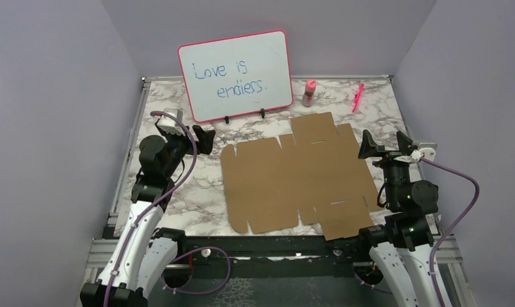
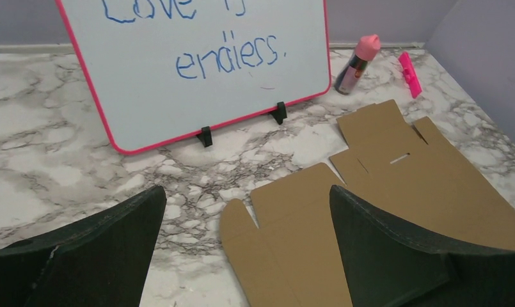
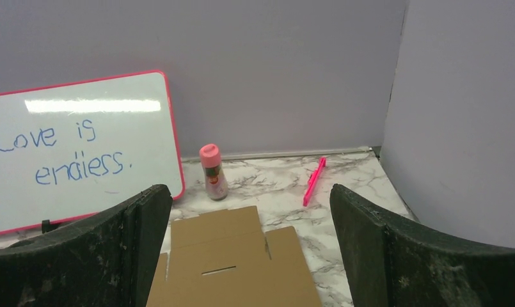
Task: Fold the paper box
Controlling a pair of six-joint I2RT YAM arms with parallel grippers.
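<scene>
The paper box (image 1: 296, 176) lies as a flat brown cardboard sheet with flaps, tabs and slots in the middle of the marble table. Its far-left flaps show in the left wrist view (image 2: 370, 211), its far tab and slot in the right wrist view (image 3: 232, 262). My left gripper (image 1: 200, 137) hovers open just left of the sheet's far-left corner, with nothing between its fingers (image 2: 248, 249). At the sheet's right edge my right gripper (image 1: 386, 146) is raised and open too, empty in its own view (image 3: 251, 249).
A pink-framed whiteboard (image 1: 235, 75) reading "Love is endless." stands on clips at the back left. A small pink-capped bottle (image 1: 309, 93) and a pink pen (image 1: 357, 97) sit behind the sheet. Grey walls close in on three sides.
</scene>
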